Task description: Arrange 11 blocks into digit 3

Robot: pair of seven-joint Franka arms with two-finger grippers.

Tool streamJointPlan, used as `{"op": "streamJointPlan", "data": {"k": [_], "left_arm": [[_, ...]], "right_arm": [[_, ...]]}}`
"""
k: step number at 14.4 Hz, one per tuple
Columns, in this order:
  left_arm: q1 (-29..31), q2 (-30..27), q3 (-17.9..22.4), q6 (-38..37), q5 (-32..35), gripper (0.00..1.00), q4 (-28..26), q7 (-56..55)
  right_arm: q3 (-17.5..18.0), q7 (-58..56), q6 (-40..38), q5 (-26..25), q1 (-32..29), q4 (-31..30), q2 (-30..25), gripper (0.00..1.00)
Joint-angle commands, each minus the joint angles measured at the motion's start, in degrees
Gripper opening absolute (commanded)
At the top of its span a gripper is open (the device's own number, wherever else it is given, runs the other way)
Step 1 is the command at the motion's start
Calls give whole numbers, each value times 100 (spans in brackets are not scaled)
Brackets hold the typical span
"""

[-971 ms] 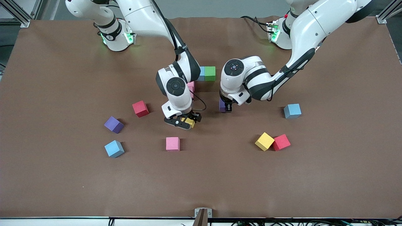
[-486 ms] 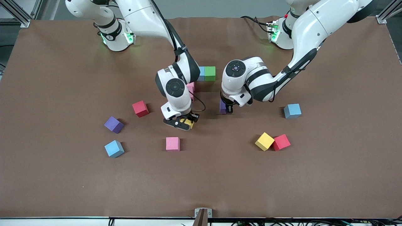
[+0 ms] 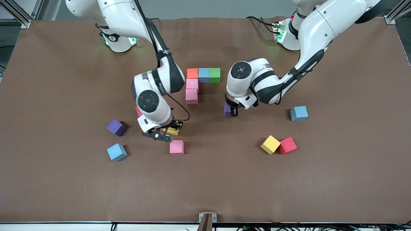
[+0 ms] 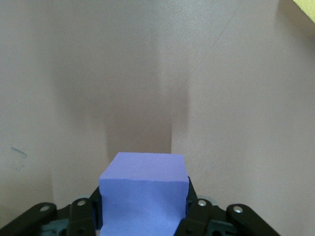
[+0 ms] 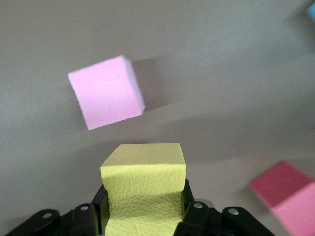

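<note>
My right gripper has its jaws clamped on a yellow block, and in the right wrist view I see that yellow cube pinched between the two black sides, up in the air over the bare desk just above a loose pink block. My left gripper has its jaws clamped on a purple block, and the left wrist view shows that purple cube held over plain brown desk. I cannot read any writing on the arms. The right arm comes from its base, bends down and tips its wrist toward the front camera. The left arm folds at the elbow and points its hand straight down. Between the two arms sits the start of the digit 3: an orange block, a light blue block and a green block in a row, touching, with two pink blocks running from the orange one toward the front camera. Loose cubes lie around: a red block half hidden by the right arm, a second purple block, a second light blue block, a third light blue block, and a second yellow block touching a second red block.
</note>
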Motion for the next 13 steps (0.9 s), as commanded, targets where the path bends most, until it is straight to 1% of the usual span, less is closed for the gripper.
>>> {"op": "streamJointPlan", "data": {"k": [1,2,4,6,7,9,10,13], "left_arm": [[-182,7,-16,12,77,33,59,-586],[-391,7,-16,13,8,33,85,-630],[-734,86,45,13,-89,33,217,-735],[-1313,226,377,13,-107,33,489,-1025],[-1681,288,658,13,-116,33,655,-1139],[-2254,446,1054,13,-160,33,937,-1307],[-2422,516,1143,13,-195,33,1016,-1360],[-2616,605,1162,13,-449,33,1079,-1395]], "right_arm": [[-307,-517,-332,121,18,-163,-380,0],[-404,-623,-437,121,9,-163,-433,0],[-483,-773,-535,121,9,-172,-460,0],[-484,-773,-526,121,27,-181,-460,0],[-484,-773,-517,121,36,-181,-451,0],[-484,-773,-509,121,62,-198,-451,0],[-484,-773,-509,121,71,-207,-451,0],[-484,-765,-447,121,88,-225,-433,0]]}}
